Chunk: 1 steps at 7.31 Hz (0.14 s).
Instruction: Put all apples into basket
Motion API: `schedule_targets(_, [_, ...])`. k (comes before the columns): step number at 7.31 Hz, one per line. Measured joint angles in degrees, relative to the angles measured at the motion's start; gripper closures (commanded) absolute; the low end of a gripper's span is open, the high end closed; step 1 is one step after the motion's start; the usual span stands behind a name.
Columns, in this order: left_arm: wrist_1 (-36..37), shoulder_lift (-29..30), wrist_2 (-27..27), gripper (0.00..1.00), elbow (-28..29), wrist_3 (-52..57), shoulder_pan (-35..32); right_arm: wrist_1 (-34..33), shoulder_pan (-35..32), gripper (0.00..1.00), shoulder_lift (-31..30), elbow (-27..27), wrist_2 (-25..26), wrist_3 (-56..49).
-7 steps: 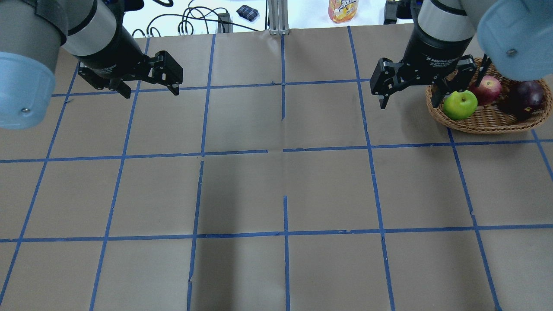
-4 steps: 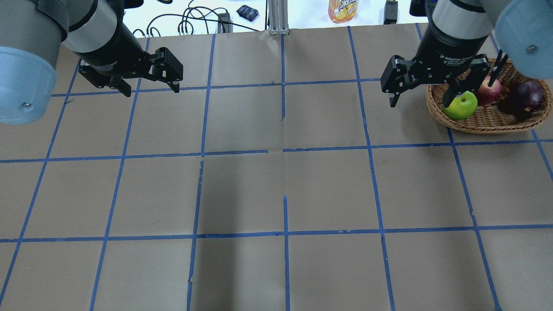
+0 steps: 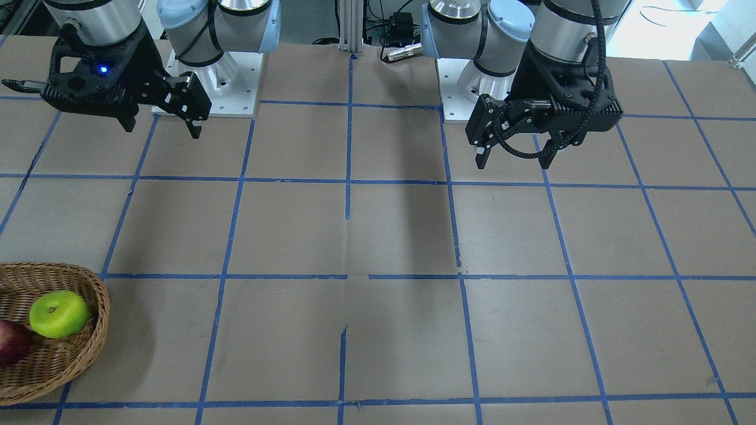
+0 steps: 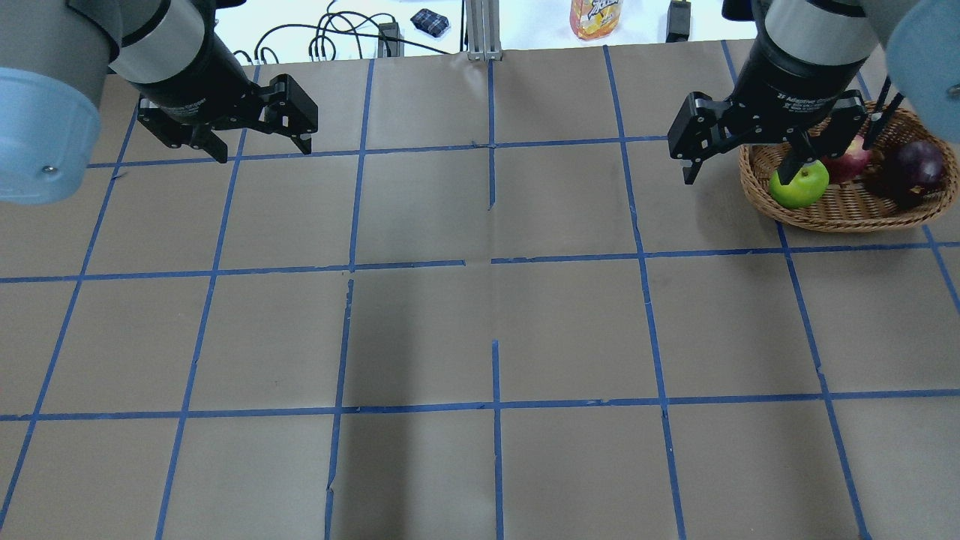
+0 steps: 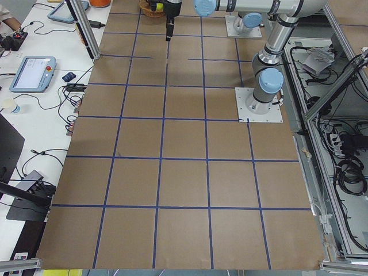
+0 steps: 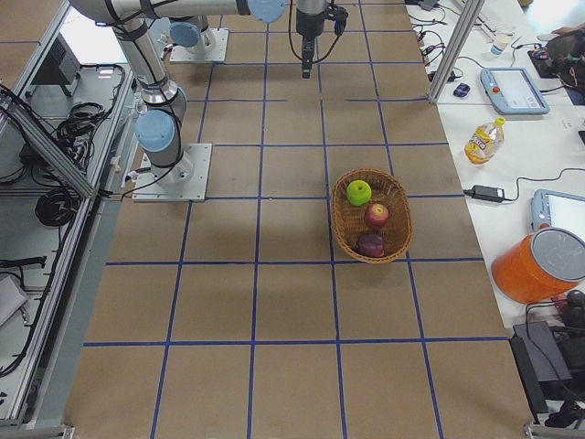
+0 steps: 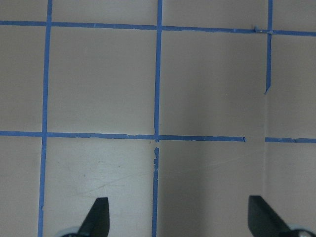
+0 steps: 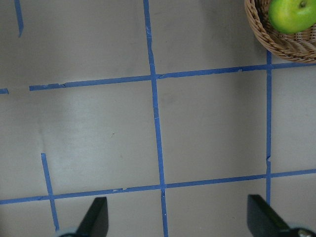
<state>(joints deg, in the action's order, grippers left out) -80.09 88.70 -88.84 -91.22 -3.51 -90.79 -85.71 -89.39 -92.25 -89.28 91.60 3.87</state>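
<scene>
The wicker basket (image 4: 847,215) stands at the back right of the table and holds all three apples: the green apple (image 4: 804,189) at its left end, a red apple (image 4: 853,160) in the middle and a dark red apple (image 4: 919,165) at the right. They also show in the exterior right view: basket (image 6: 340,229), green apple (image 6: 358,192). My right gripper (image 4: 735,178) hangs open and empty above the table just left of the basket, one finger in front of the green apple. My left gripper (image 4: 264,154) is open and empty at the back left.
The table is covered in brown paper with a blue tape grid. A drink bottle (image 4: 595,16) and cables lie beyond the far edge. A teach pendant (image 6: 516,89) and an orange container (image 6: 539,265) sit on the side bench.
My right gripper has shifted a little to the right, toward the basket, staying open. The left gripper has hardly moved. The apples lie still in the basket.
</scene>
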Motion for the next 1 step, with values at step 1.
schedule_targets(1, [-0.04,-0.05,0.08,0.0,0.0,-0.06,0.0,0.16,0.0,0.0,-0.03,-0.03,0.04,0.0])
